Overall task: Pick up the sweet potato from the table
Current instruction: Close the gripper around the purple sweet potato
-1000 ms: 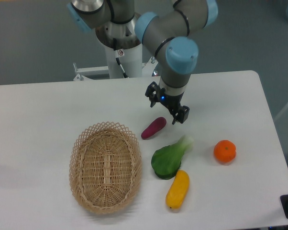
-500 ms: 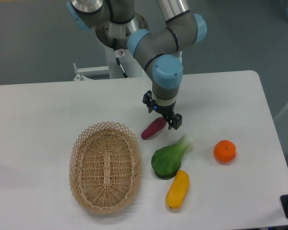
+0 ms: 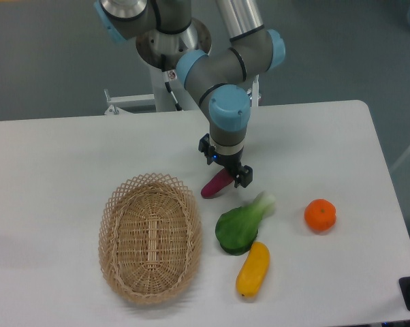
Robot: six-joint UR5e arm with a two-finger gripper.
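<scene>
Gripper sits directly over the upper end of the sweet potato, jaws spread, not closed on it. Sweet potato lies on the table, between wicker basket and bok choy.

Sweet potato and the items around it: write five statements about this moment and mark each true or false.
1. The sweet potato lies on the table, outside the wicker basket. True.
2. The claw hangs over the orange. False: it is directly above the sweet potato's upper end; the orange sits far off to the right.
3. The basket holds the yellow vegetable. False: the basket is empty; the yellow vegetable lies on the table below the leafy green.
4. The leafy green lies between the sweet potato and the yellow vegetable. True.
5. The sweet potato is already lifted clear of the table. False: it rests on the tabletop.
</scene>
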